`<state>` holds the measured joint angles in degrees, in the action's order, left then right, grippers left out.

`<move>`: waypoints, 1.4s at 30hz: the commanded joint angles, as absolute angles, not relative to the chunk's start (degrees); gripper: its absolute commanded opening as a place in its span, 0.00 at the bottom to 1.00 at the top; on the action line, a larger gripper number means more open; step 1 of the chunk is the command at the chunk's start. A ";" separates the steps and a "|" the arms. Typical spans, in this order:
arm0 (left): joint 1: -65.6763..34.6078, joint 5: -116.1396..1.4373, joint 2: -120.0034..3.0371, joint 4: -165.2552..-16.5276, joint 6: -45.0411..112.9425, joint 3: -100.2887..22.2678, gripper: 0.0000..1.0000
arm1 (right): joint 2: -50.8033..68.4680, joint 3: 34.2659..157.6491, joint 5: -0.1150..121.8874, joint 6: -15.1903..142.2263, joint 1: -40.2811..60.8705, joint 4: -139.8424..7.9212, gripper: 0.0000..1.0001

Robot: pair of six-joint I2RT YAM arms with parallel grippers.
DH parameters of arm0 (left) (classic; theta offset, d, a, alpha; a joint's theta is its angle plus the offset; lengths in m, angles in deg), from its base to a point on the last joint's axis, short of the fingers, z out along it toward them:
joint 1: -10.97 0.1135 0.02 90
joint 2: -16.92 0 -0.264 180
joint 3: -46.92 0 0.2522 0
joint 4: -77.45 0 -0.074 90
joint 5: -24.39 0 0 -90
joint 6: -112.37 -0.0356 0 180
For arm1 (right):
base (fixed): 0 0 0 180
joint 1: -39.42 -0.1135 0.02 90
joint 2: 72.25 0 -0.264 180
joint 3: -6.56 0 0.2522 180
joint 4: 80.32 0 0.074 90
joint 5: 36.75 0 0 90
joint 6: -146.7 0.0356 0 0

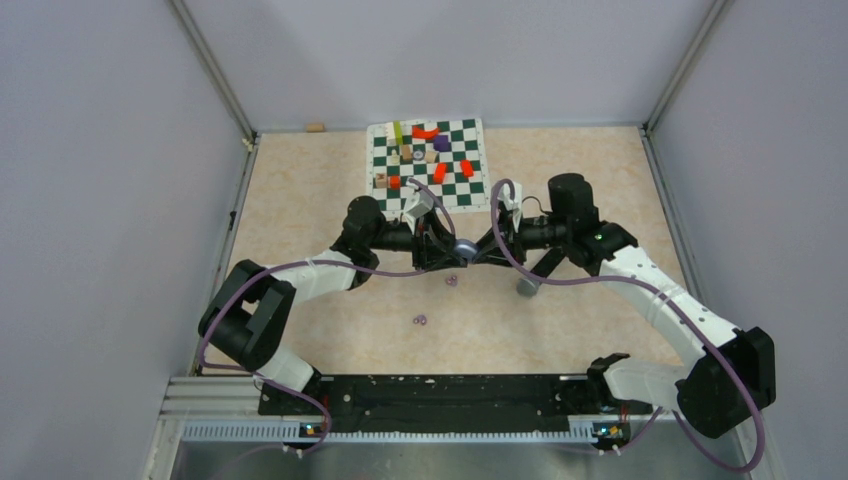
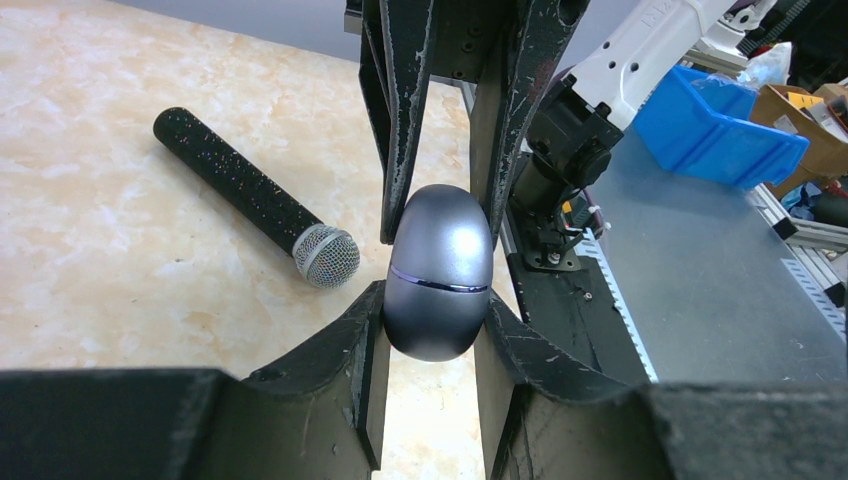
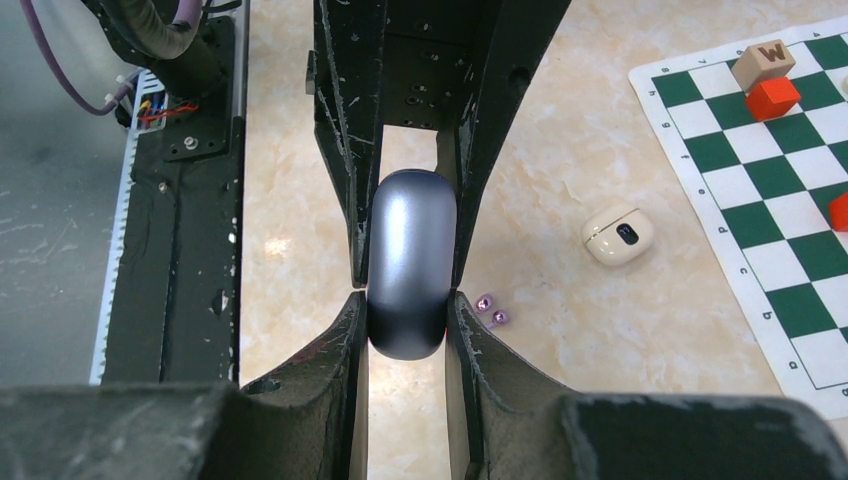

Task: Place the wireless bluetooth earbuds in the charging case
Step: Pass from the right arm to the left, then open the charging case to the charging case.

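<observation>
A grey egg-shaped charging case (image 1: pixel 465 247) is held above the table between both grippers, its lid seam closed. My left gripper (image 1: pixel 447 250) is shut on one end of the case (image 2: pixel 438 270), its fingertips (image 2: pixel 375 320) pressing its sides. My right gripper (image 1: pixel 484 248) is shut on the other end (image 3: pixel 408 262). Tiny purple earbuds lie on the table, one (image 1: pixel 451 281) just below the case and another (image 1: pixel 420 320) nearer the arm bases. In the right wrist view, two purple pieces (image 3: pixel 491 308) lie beside my right finger.
A black microphone (image 2: pixel 255 195) lies on the table, its grey head (image 1: pixel 527 285) under the right arm. A green chessboard mat (image 1: pixel 428 165) with red, purple and wooden blocks lies at the back. A small white earbud case (image 3: pixel 618 234) lies near the mat.
</observation>
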<state>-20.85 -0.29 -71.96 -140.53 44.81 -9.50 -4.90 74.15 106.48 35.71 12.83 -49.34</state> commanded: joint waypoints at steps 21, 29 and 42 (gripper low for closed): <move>-20.88 4.32 -71.43 -141.98 43.93 -11.58 0.00 | -8.38 76.44 101.78 39.58 17.29 -56.02 0.45; -20.90 3.94 -71.31 -143.56 43.99 -11.17 0.00 | -8.02 76.48 102.86 41.53 17.69 -56.82 0.45; -20.85 5.22 -72.27 -136.61 40.97 -13.71 0.00 | -6.88 74.99 104.97 46.73 17.71 -62.06 0.56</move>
<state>-20.63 1.94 -72.37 -136.53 42.82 -12.18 -6.64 74.12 107.00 44.96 17.09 -56.73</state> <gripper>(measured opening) 0.374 0.551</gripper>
